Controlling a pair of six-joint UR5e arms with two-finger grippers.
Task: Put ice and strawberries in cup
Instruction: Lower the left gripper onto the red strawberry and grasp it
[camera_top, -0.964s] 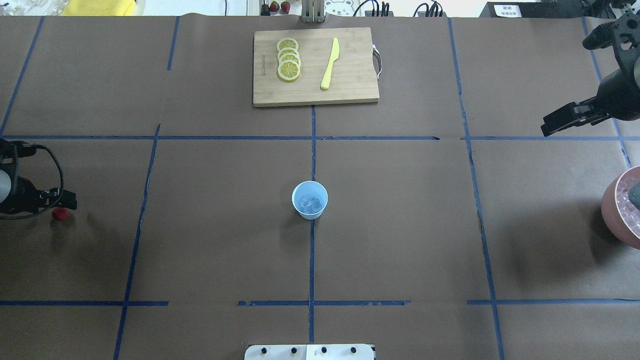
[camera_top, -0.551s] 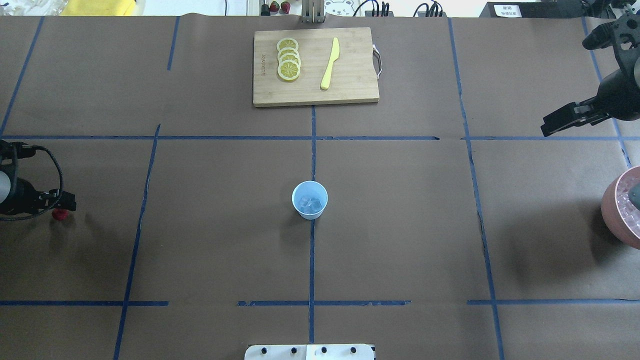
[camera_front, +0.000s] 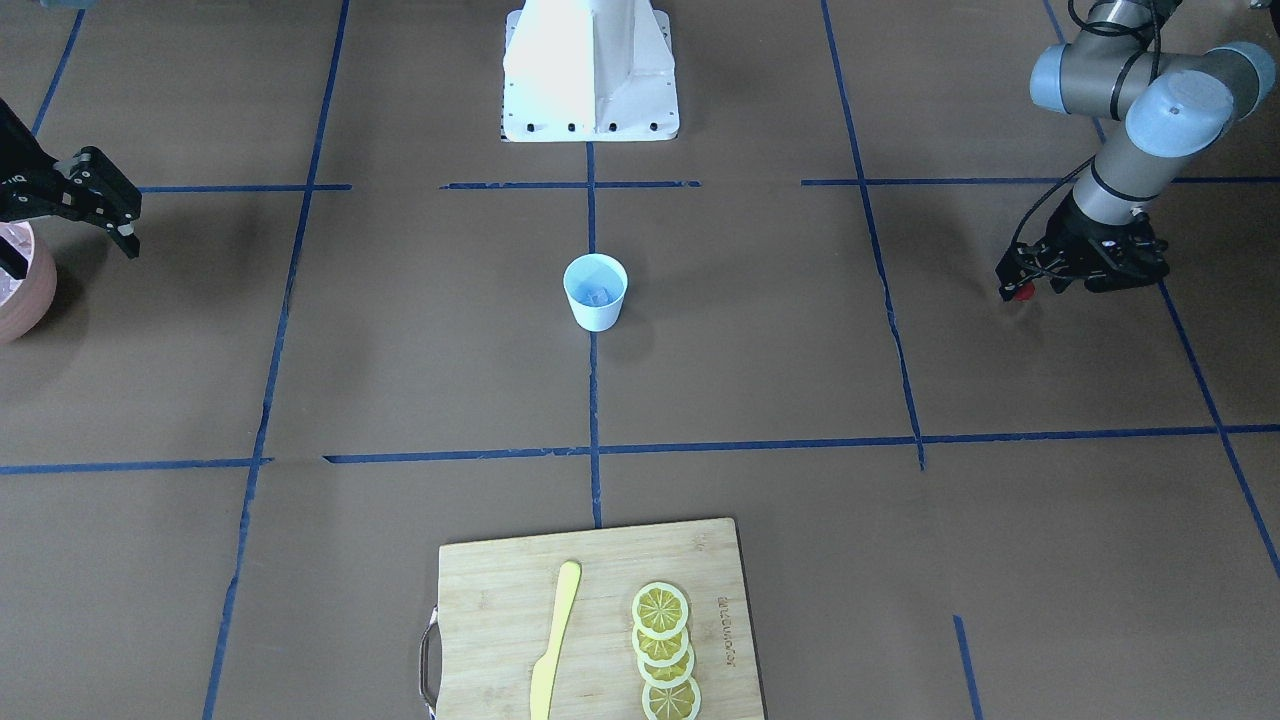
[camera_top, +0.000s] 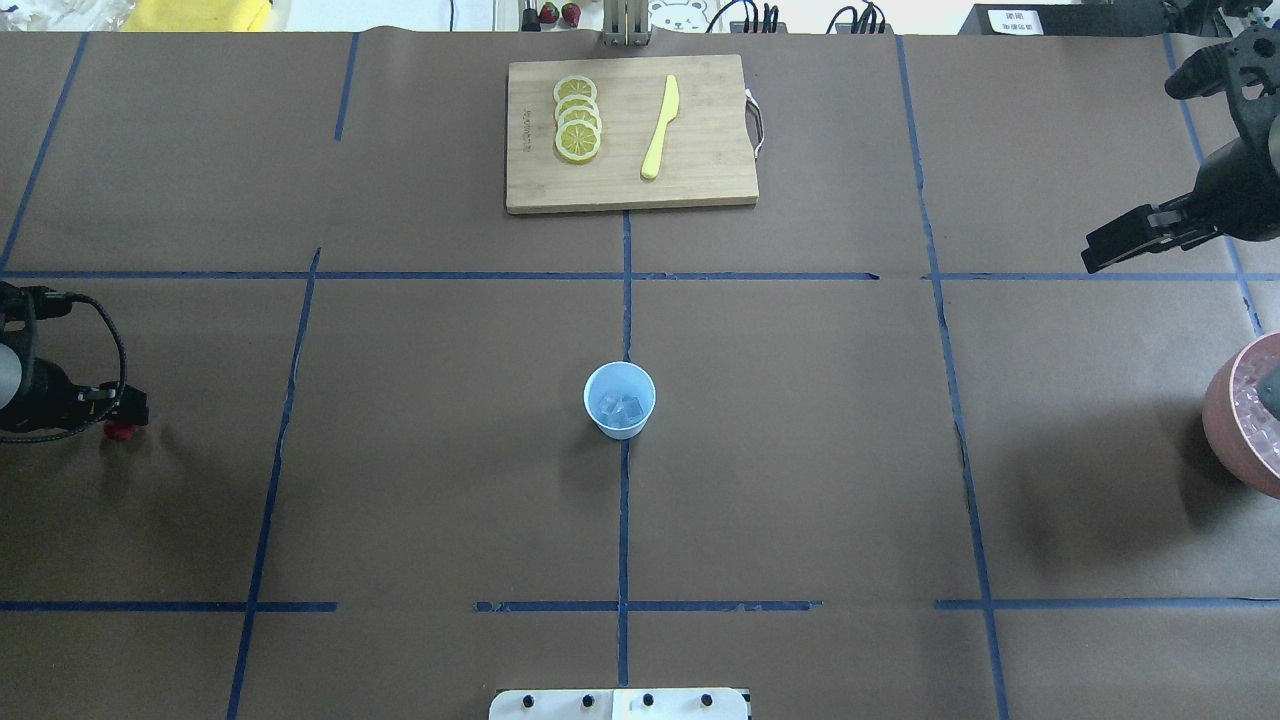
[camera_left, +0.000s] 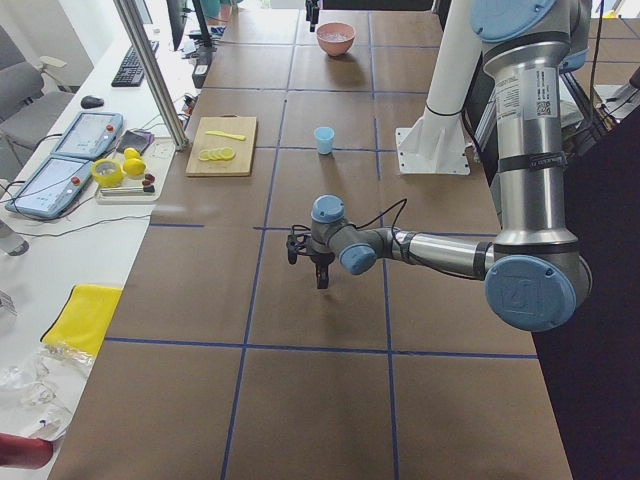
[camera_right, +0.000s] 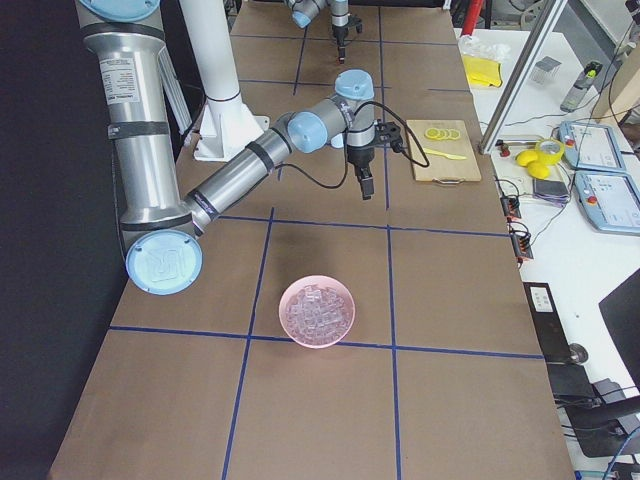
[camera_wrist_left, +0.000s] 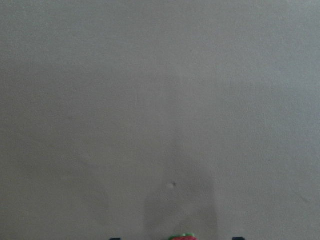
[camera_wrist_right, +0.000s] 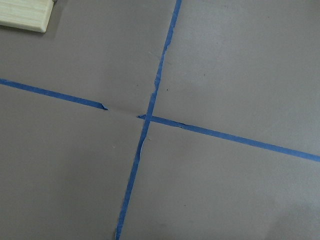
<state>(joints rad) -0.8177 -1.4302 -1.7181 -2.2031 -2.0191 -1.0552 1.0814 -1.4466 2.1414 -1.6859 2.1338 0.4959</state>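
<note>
Strawberry (camera_front: 1022, 292) lies near the desk's left edge, between the left gripper's (camera_front: 1016, 281) parted jaws. Cup (camera_top: 620, 431) holding ice (camera_top: 622, 407) stands mid-desk, well apart.

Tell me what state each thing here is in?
cup: upright, ice cubes inside.
strawberry: on the table, between the left tool's tips.
left tool: open, low over the strawberry.
right tool: raised, apparently empty; open.
pink bowl: upright, full of spare ice.
lemon slices: overlapping on the cutting board.
knife: flat on the cutting board.
</note>
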